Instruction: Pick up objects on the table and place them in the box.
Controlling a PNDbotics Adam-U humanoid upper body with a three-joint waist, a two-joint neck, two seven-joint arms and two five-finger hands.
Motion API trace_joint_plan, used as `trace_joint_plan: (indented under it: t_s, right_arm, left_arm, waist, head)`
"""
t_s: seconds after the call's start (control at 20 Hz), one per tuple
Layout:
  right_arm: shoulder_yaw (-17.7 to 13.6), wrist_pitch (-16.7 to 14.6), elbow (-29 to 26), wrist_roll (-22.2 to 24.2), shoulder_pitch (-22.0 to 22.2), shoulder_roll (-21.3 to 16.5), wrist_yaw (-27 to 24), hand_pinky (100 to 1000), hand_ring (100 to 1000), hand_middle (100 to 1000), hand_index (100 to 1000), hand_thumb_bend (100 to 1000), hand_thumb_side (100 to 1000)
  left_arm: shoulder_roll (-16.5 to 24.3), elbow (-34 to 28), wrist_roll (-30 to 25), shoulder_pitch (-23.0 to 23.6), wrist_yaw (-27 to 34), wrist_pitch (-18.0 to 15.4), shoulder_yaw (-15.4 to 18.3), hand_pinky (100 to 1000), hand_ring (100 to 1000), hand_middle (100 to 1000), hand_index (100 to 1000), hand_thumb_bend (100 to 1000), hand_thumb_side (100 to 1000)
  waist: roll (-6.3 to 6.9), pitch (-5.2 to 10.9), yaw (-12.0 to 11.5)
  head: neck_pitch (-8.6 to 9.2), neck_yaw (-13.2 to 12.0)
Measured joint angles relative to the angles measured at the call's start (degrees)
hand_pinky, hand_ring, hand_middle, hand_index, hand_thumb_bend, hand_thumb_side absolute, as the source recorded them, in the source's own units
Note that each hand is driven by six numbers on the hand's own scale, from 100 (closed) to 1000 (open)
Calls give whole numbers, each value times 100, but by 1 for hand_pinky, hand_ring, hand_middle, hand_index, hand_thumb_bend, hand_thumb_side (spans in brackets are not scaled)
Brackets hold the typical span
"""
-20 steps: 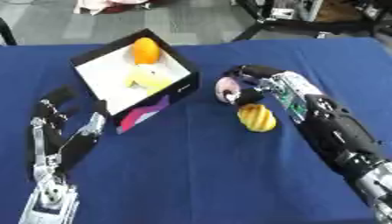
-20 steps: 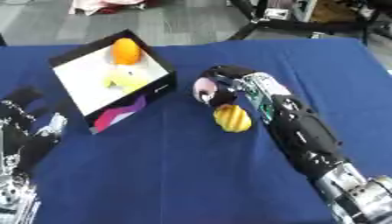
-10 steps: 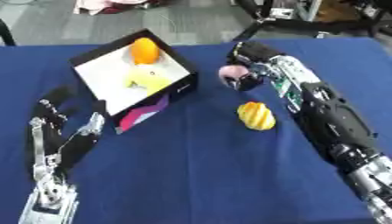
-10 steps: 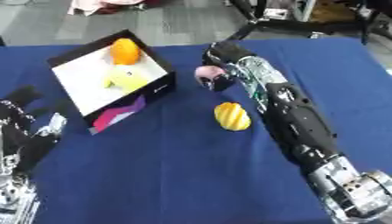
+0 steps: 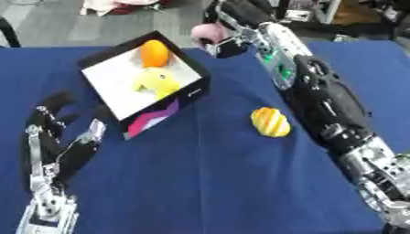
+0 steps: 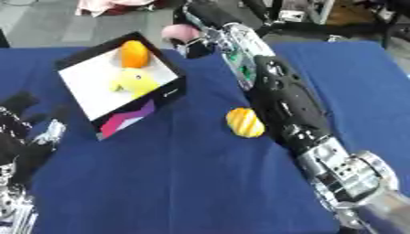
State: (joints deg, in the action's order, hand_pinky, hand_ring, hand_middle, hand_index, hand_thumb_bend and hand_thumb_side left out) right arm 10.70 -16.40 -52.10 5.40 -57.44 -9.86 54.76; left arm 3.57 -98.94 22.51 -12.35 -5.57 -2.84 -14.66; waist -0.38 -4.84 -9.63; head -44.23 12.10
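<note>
My right hand (image 5: 228,34) has its fingers curled around the pink ball (image 5: 207,33); the box (image 5: 112,87) lies just left, below it.

A shallow black-walled cardboard box (image 5: 189,93) with a white floor sits askew on the blue-clothed table (image 5: 200,183), a pink and purple pattern on its near side. Inside lie two things — an orange egg-shaped object (image 5: 153,53) at the far corner and a pale yellow lumpy object (image 5: 159,81) just in front of it. A yellow, orange-striped oval object (image 5: 271,121) lies on the cloth to the right of the box, apart from it. A pink rounded object (image 5: 208,33) is up beyond the box's far corner — held in the right hand (image 5: 228,27).
</note>
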Motion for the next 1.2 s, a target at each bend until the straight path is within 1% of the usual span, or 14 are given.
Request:
trace_joint_plan:
  t_s: [0.1, 0.15, 0.2, 0.25, 0.3, 0.35, 0.65, 0.75, 0.8, 0.85, 0.9, 0.95, 1.15, 1.2]
  right_arm:
    - [19, -153, 233, -86, -37, 242, 94, 886, 734, 611, 777, 100, 141]
    - [25, -202, 327, -128, -49, 341, 169, 886, 734, 611, 777, 100, 141]
    - [27, -227, 402, -162, -52, 424, 256, 915, 810, 798, 951, 100, 593]
    - [29, -222, 474, -178, -52, 485, 348, 915, 810, 798, 951, 100, 593]
    - [29, -197, 530, -185, -52, 530, 442, 918, 828, 841, 970, 100, 699]
    - [27, -151, 557, -203, -52, 562, 539, 915, 831, 864, 977, 100, 747]
    - [-64, 243, 465, -599, -48, 543, 815, 903, 815, 864, 981, 100, 687]
    - [-74, 313, 345, -734, -32, 458, 754, 900, 808, 856, 974, 100, 580]
    - [-74, 320, 255, -776, 4, 392, 696, 897, 804, 844, 964, 100, 495]
    - [-71, 312, 148, -793, 55, 306, 627, 896, 803, 842, 962, 100, 457]
    - [-59, 292, 26, -791, 115, 199, 546, 894, 797, 832, 957, 100, 362]
    - [-39, 255, -109, -773, 191, 79, 464, 891, 791, 825, 956, 100, 336]
    - [54, -2, -703, -633, 688, -484, 97, 887, 785, 814, 959, 100, 383]
    - [77, -69, -847, -576, 828, -628, 8, 883, 781, 809, 957, 100, 419]
  left_arm:
    - [-26, -5, -25, -42, 5, -3, -27, 728, 865, 636, 752, 499, 154]
    - [-44, -8, -36, -59, 6, -4, -30, 728, 865, 636, 752, 499, 154]
    - [-63, -16, -44, -75, 7, -2, -31, 728, 865, 636, 752, 501, 153]
    - [-67, -18, -52, -85, 8, 3, -42, 728, 865, 636, 752, 501, 153]
    - [-67, -19, -55, -86, 10, 5, -49, 728, 866, 635, 752, 501, 153]
    - [-67, -24, -56, -87, 11, 6, -58, 728, 866, 635, 752, 502, 153]
    - [-67, -31, -53, -86, 12, 7, -59, 727, 866, 635, 752, 504, 153]
    - [-66, -31, -46, -82, 10, 9, -54, 727, 866, 634, 752, 504, 153]
    - [-64, -31, -42, -77, 9, 9, -49, 727, 865, 634, 752, 505, 153]
    - [-61, -31, -33, -71, 6, 9, -35, 727, 866, 634, 752, 506, 153]
    - [-58, -31, -18, -61, 4, 8, -19, 727, 866, 634, 752, 507, 152]
    - [-53, -31, 3, -38, 1, 9, 2, 726, 866, 634, 751, 507, 151]
    - [40, -30, 100, 56, -15, 4, 95, 726, 867, 633, 751, 509, 150]
    - [57, -30, 122, 77, -22, 2, 120, 726, 867, 633, 751, 510, 150]
  waist:
    - [21, 0, -73]
    - [30, -2, -102]
    - [31, -4, -115]
    - [31, -7, -126]
    - [31, -7, -135]
    - [31, -7, -135]
    - [31, -7, -50]
    - [31, -7, 11]
    - [31, -7, 54]
    - [31, -6, 105]
    - [31, -4, 155]
    - [30, 0, 217]
    - [26, 0, 468]
    - [20, 0, 514]
  head:
    - [0, 66]
    - [0, 92]
    - [0, 115]
    - [0, 130]
    - [0, 143]
    - [0, 153]
    - [0, 126]
    - [0, 97]
    - [0, 76]
    - [0, 45]
    - [0, 9]
    - [0, -34]
    - [0, -222]
    - [0, -263]
